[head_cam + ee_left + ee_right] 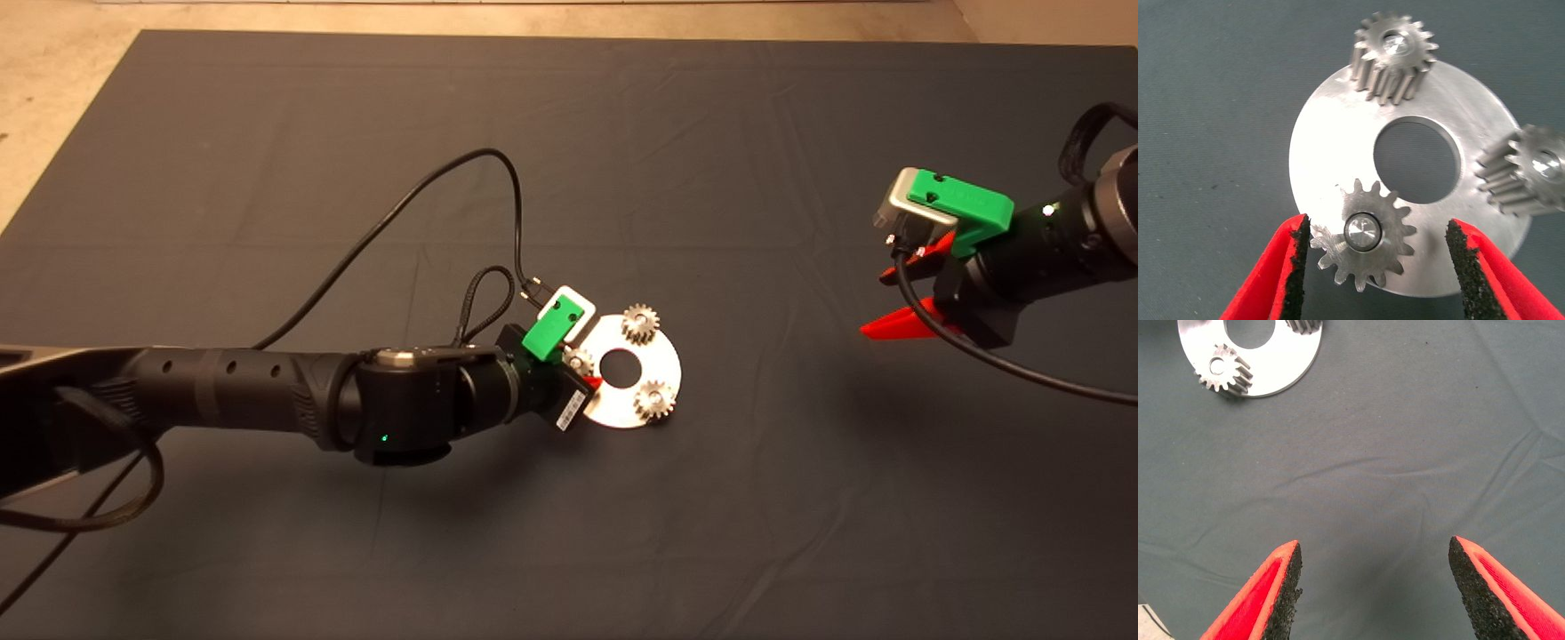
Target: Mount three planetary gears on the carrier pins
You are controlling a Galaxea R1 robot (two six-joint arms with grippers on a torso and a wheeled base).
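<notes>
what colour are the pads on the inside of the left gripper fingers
Black, rough and grainy, lining the red fingers of the left gripper. The left wrist view shows it best.

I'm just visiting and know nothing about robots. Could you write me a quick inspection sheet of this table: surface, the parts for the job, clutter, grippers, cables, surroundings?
Surface: dark mat, faintly creased, covering the table.
Job's things: shiny disc with a large central hole lies flat; three planetary gears sit on it, each over a carrier pin whose tip shows in its bore: first gear, second gear, third gear.
Clutter: nothing seen.
Grippers: left gripper over the disc, fingers open on either side of the first gear, pads apart from its teeth; right gripper open, hanging above bare mat away from the disc.
Cables: black cable loops over the left arm; another hangs from the right wrist.
Surroundings: pale floor beyond the mat.
</notes>
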